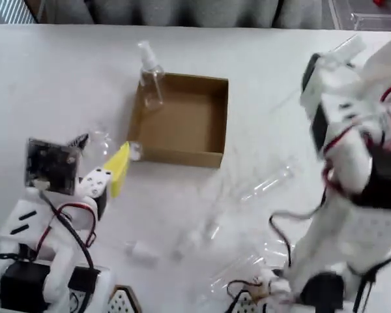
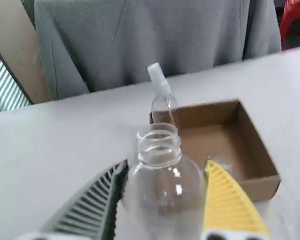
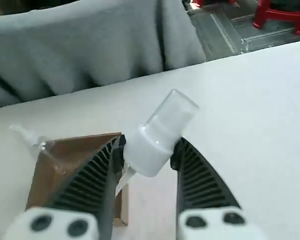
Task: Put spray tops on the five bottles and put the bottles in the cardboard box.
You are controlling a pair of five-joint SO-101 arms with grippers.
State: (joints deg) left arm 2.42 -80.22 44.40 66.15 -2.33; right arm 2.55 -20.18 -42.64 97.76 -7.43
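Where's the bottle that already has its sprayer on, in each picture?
High view: capped bottle stands at a far corner of the cardboard box.
Left wrist view: capped bottle beyond the held open bottle, at the box's corner.
Right wrist view: capped bottle beyond the held spray top, at the box's corner.
Shared landmark: cardboard box.

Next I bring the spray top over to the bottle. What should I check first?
1. Grip of left tool on bottle: ok.
2. Neck of that bottle bare: ok.
3. Grip of right tool on spray top: ok.
4. Spray top lined up over the neck: not ok, it is tilted and far off.
5. Room in cardboard box: ok, one capped bottle at its corner.
6. Count of loose bottles: cannot tell.
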